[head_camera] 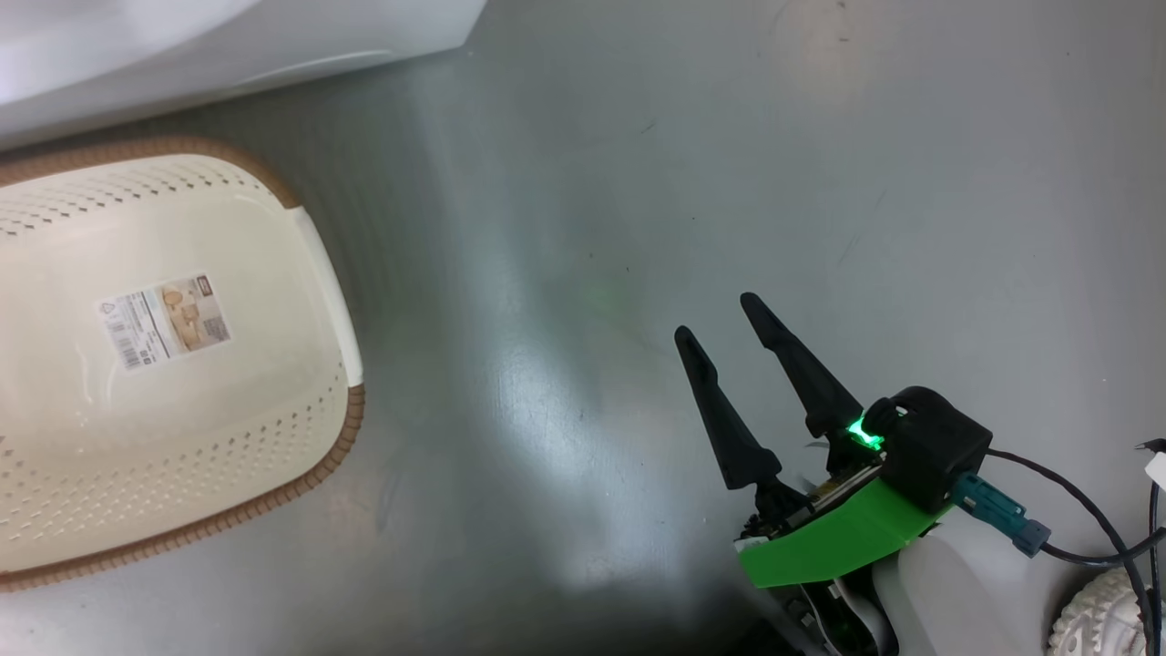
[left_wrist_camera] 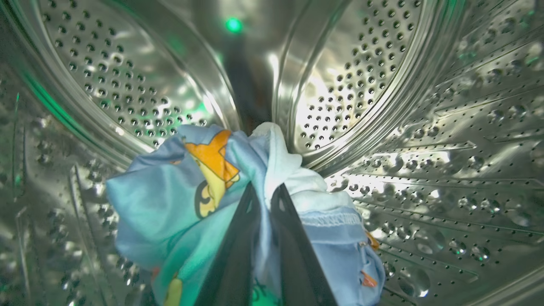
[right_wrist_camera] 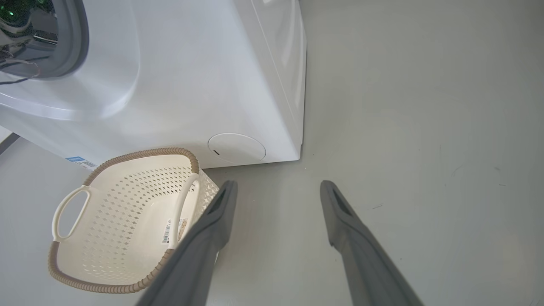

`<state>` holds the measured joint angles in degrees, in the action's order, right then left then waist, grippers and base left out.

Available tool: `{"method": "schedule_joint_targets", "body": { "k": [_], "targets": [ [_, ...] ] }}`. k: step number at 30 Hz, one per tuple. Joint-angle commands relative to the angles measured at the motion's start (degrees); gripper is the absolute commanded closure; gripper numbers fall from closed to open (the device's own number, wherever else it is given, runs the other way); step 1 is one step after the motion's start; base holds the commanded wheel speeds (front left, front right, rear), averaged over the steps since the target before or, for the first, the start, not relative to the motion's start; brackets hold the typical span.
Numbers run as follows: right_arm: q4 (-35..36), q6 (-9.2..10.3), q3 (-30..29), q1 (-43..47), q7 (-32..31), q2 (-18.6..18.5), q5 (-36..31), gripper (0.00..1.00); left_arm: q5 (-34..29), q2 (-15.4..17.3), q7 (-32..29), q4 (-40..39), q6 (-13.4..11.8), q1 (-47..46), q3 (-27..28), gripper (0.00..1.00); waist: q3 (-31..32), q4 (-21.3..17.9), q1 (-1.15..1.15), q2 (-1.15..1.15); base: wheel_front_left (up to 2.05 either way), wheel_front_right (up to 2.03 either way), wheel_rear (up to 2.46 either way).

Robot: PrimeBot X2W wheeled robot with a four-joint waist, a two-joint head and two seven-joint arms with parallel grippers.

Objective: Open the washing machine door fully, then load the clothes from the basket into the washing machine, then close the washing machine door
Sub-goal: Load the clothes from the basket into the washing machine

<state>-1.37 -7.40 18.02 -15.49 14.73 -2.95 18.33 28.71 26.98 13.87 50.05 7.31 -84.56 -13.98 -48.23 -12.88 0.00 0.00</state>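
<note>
Head view: basket on the grey floor at left, label sticker on its bottom. Washing machine corner is just above it. Right gripper lower right, fingers spread wide, holding nothing.

Left wrist view: left gripper inside the perforated steel drum, fingers pinched tight on the clothes, a blue printed bundle with white lining.

Right wrist view: right gripper wide apart over the floor. Basket is near the machine's lower front, grey gasket top left.

Print on the label sticker in the basket is unreadable.
</note>
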Motion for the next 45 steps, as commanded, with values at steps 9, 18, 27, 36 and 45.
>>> {"method": "schedule_joint_targets", "body": {
  "k": [9, 18, 27, 36, 45],
  "targets": [
    [0.9, -0.09, 0.7, 1.0, 0.3, 0.1, 0.4, 0.00, 2.8, 2.1, 0.2, 4.4, 0.2, -0.7, -2.1, 0.00, 1.4, 0.7, 0.00, 0.00, 0.00, 0.00, 0.00],
    [0.8, -0.09, -0.1, 0.3, 0.3, 0.1, 0.1, 0.00, 3.4, 1.2, 1.0, 5.8, 0.2, -0.3, -4.6, 0.00, 2.8, 1.5, 0.00, 0.00, 0.00, 0.00, 0.00],
    [0.4, -0.09, -1.5, -0.1, 0.3, 0.1, -0.2, 0.00, 3.3, -0.1, 1.1, 3.2, 0.2, 3.2, -4.6, 0.00, 5.1, 2.8, 0.00, 0.00, 0.00, 0.00, 0.00],
    [-0.2, -0.09, -2.9, 0.0, 0.3, 0.1, -1.0, 0.00, 2.7, -2.4, 1.1, -2.0, 0.2, 11.1, -1.2, 0.00, 8.6, 4.8, 0.00, 0.00, 0.00, 0.00, 0.00],
    [-1.7, -0.09, -4.1, 0.8, 0.3, 0.1, -1.8, 0.00, -1.2, -6.0, 1.1, -14.2, 0.2, 26.4, 5.5, 0.00, 15.1, 6.9, 0.00, 0.00, 0.00, 0.00, 0.00]
  ]
}}
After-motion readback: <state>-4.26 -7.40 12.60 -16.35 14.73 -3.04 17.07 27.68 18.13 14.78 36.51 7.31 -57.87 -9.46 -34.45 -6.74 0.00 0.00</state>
